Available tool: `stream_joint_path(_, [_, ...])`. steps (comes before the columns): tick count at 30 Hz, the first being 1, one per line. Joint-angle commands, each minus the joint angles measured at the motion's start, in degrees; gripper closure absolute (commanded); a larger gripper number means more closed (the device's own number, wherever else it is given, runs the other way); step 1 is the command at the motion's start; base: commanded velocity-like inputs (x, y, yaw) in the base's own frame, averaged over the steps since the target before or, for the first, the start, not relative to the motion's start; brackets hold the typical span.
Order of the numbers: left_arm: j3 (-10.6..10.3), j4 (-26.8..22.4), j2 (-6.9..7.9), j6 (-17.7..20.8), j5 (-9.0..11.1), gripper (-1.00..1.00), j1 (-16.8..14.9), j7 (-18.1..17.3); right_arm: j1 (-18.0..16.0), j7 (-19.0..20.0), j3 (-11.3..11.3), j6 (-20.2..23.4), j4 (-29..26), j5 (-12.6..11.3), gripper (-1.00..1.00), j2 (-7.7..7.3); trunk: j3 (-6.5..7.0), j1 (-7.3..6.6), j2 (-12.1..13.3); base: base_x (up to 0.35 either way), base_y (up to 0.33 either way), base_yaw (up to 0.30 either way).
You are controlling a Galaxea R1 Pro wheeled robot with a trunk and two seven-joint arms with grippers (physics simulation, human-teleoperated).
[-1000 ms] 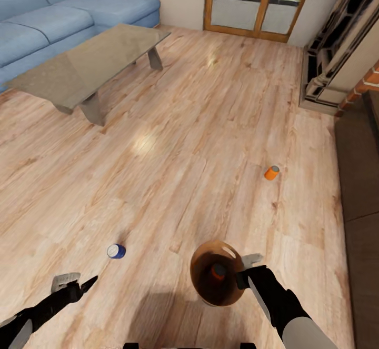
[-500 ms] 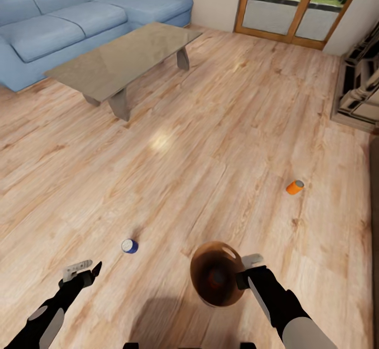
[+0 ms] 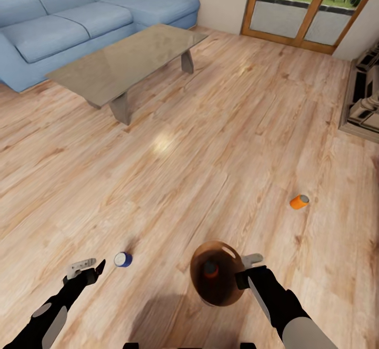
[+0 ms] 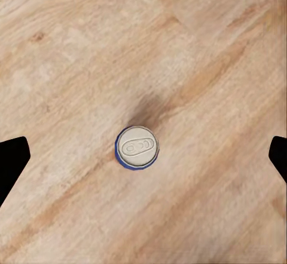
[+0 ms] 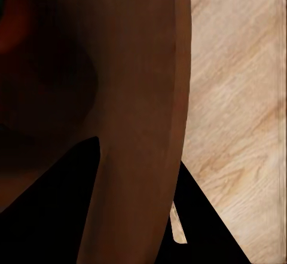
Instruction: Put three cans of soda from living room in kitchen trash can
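Observation:
A dark blue can of soda [image 3: 122,259] stands upright on the living room's plank floor, its silver top [image 4: 137,147] facing up. My left gripper [image 3: 87,271] hovers just left of it and above, open, its fingertips [image 4: 12,162] wide apart either side of the can. My right gripper [image 3: 245,271] is shut on the rim of the tash can [image 3: 217,280], whose brown wall [image 5: 137,97] sits between the fingers. One orange can [image 3: 211,269] lies inside the bin. A second orange can [image 3: 299,201] stands upright on the floor, far right.
A glass-topped coffee table [image 3: 126,62] and a blue corner sofa [image 3: 63,28] stand at the back left. Glazed wooden doors [image 3: 295,12] are at the back right, a shelf unit [image 3: 363,107] at the right edge. Bare floor lies between them and me.
The whole view has swung, shifting the room rightward in the picture. My left gripper has come closer to the blue can. The right gripper still holds the bin.

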Motion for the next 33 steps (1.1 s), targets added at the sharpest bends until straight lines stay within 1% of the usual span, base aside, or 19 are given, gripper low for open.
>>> stream_joint_path(1, [-0.01, 0.03, 0.0, 0.0, -0.02, -1.0, 0.0, -0.01, -0.01, 0.08, 0.03, -0.01, -0.13, -0.56, 1.0, 0.02, 0.0, 0.0, 0.0, 0.294, -0.179, 0.001])
stream_joint_path(3, [-0.02, 0.06, 0.0, 0.01, -0.02, -1.0, -0.03, -0.01, -0.01, 0.18, 0.03, 0.02, -0.81, -0.57, 1.0, 0.02, 0.0, 0.0, 0.0, 0.295, -0.181, 0.001])
stream_joint_path(6, [-0.03, 0.06, 0.0, -0.02, -0.03, -1.0, -0.03, -0.02, 0.05, 0.3, 0.03, 0.33, -4.71, -0.59, 1.0, 0.04, 0.0, 0.0, 0.0, 0.204, -0.131, 0.0])
stream_joint_path(8, [-0.03, 0.04, 0.0, -0.04, -0.03, -1.0, -0.02, -0.02, 0.06, 0.34, 0.03, 0.5, -6.3, -0.62, 1.0, 0.04, 0.0, 0.0, 0.0, 0.094, -0.061, 0.0])
stream_joint_path(10, [0.0, 0.03, 0.0, -0.06, -0.02, -1.0, 0.0, -0.02, 0.07, 0.38, 0.03, 1.72, -8.93, -0.64, 1.0, 0.05, 0.0, 0.0, 0.0, 0.073, -0.031, 0.0])
stream_joint_path(11, [0.03, 0.01, 0.0, -0.07, -0.02, -1.0, 0.01, -0.02, 0.07, 0.41, 0.05, 6.26, -13.08, -0.69, 1.0, 0.08, 0.0, 0.0, 0.0, 0.168, -0.071, 0.0])
stream_joint_path(12, [0.04, 0.04, 0.0, -0.07, -0.02, -1.0, 0.0, -0.02, 0.08, 0.41, 0.04, 8.6, -15.46, -0.76, 1.0, 0.2, 0.0, 0.0, 0.0, 0.215, -0.105, 0.0])
stream_joint_path(14, [0.05, 0.06, 0.0, -0.07, -0.04, -1.0, 0.01, -0.02, 0.12, 0.44, 0.0, 10.96, -18.28, -0.9, 1.0, 0.35, 0.0, 0.0, 0.0, 0.245, -0.126, 0.0])
stream_joint_path(18, [0.11, 0.08, 0.0, -0.08, -0.06, -1.0, 0.02, -0.02, 0.19, 0.43, -0.04, 12.63, -20.26, -1.04, 1.0, 0.48, 0.0, 0.0, 0.0, 0.273, -0.149, 0.0])
stream_joint_path(21, [0.14, 0.07, 0.0, -0.17, -0.06, -1.0, 0.02, -0.02, 0.23, 0.43, 0.91, 13.17, -20.9, -1.08, 1.0, 0.51, 0.0, 0.0, 0.0, 0.158, -0.092, 0.0])
stream_joint_path(26, [0.21, 0.04, 0.07, -0.24, -0.06, -1.0, 0.03, -0.02, 0.31, 0.43, 2.07, 13.39, -21.16, -1.1, 1.0, 0.53, 0.0, 0.0, 0.0, 0.047, -0.027, 0.0])
stream_joint_path(33, [0.25, 0.04, 0.09, -0.25, -0.06, -1.0, 0.03, -0.02, 0.4, 0.43, 2.33, 13.42, -21.21, -1.11, 1.0, 0.52, 0.0, 0.0, 0.0, 0.006, -0.004, 0.0])
